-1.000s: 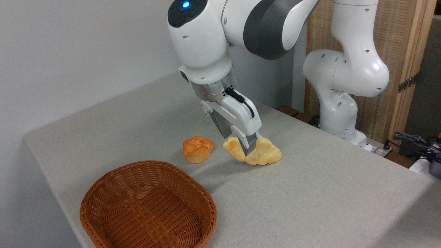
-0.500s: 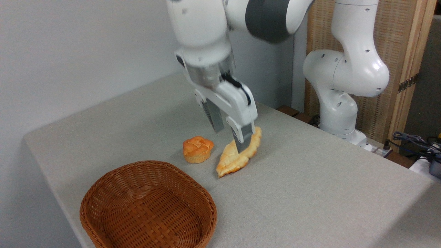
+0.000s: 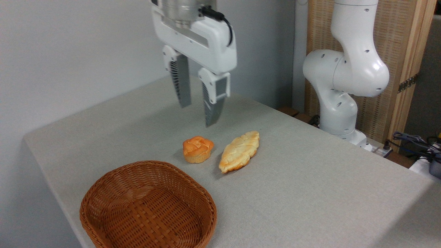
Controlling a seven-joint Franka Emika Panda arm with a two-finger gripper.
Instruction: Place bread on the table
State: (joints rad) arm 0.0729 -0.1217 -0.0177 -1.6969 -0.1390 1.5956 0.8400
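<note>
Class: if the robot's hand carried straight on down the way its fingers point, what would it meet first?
Probably the bare table behind the orange bun. The open hand hangs above; depth is unclear.

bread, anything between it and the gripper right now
Nothing visible. The bread lies flat on the table, with the open gripper hanging above and a little left of it, only air between. The bun sits beside the bread, clear of it.

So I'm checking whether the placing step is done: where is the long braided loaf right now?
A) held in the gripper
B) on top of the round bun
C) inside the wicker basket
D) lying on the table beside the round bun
D: the bread lies flat on the table just right of the round bun, while the gripper hangs open and empty above.
</note>
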